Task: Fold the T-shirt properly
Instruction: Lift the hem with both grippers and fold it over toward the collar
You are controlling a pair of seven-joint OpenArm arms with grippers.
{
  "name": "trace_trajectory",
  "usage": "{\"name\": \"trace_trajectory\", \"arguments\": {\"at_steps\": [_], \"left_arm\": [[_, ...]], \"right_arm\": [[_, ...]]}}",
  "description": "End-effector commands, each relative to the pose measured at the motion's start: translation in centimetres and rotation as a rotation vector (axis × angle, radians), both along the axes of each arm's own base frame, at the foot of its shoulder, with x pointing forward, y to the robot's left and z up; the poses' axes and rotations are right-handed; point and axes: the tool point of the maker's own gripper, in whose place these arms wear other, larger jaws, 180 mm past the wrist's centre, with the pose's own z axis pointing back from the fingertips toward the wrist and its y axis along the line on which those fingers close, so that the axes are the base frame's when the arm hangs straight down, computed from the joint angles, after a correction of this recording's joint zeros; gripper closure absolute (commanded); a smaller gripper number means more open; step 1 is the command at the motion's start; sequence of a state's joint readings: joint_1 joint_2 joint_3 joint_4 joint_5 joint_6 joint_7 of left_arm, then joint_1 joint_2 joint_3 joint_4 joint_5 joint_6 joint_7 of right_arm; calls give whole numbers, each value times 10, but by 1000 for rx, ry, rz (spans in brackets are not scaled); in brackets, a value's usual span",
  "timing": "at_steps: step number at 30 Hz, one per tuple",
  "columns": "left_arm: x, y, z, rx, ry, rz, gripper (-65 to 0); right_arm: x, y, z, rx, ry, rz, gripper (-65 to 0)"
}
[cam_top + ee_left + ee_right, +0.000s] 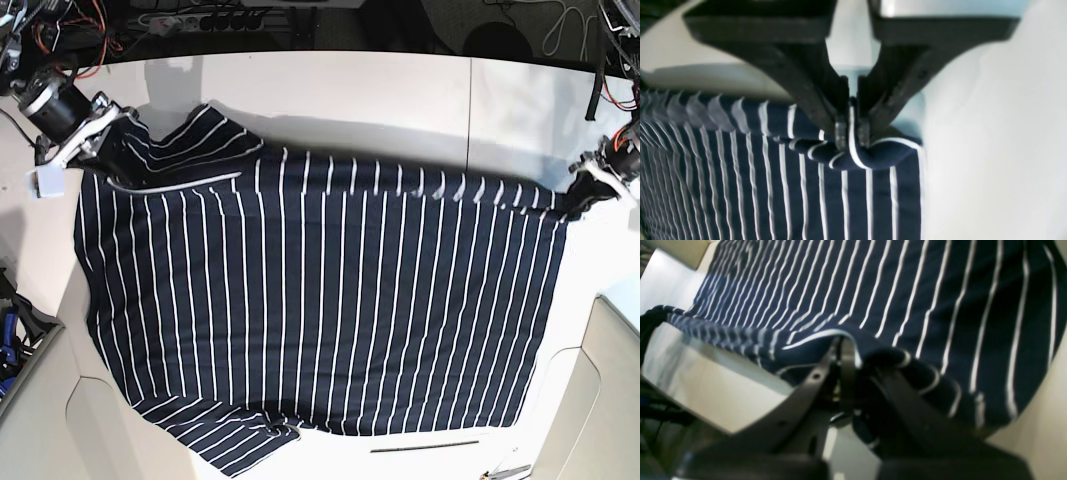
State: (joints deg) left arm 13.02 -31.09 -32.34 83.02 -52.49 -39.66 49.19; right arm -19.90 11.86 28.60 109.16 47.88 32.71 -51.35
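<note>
The T-shirt point(320, 310) is dark navy with thin white stripes and lies spread across the white table point(380, 100). My left gripper point(852, 133) is shut on a pinched fold at the shirt's far corner; in the base view it point(585, 195) is at the right edge. My right gripper point(843, 353) is shut on a bunched edge of the T-shirt point(907, 300); in the base view it point(95, 135) is at the upper left, by a sleeve point(190, 140). The T-shirt point(773, 173) hangs stretched between the two grips along its far edge.
Cables and a power strip point(200, 18) lie beyond the table's far edge. A thin dark rod point(425, 447) lies near the front edge. Grey bins stand at the front left point(25, 400) and front right point(615, 380).
</note>
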Motion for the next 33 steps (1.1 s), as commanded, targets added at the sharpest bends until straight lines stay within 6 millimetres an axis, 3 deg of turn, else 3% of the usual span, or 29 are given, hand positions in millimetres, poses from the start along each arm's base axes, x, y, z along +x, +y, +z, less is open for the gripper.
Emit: {"name": "trace_trajectory", "arguments": {"at_steps": [1, 17, 28, 33], "left_arm": [[15, 5, 21, 24, -73, -5, 0], [84, -20, 27, 211, -151, -87, 0], [118, 0, 26, 217, -172, 7, 0], [118, 5, 12, 183, -135, 38, 0]], "right_arm": [[14, -3, 14, 13, -63, -9, 0], [129, -29, 17, 95, -125, -92, 0], [181, -12, 10, 61, -100, -48, 0], [186, -1, -4, 26, -57, -12, 0]]}}
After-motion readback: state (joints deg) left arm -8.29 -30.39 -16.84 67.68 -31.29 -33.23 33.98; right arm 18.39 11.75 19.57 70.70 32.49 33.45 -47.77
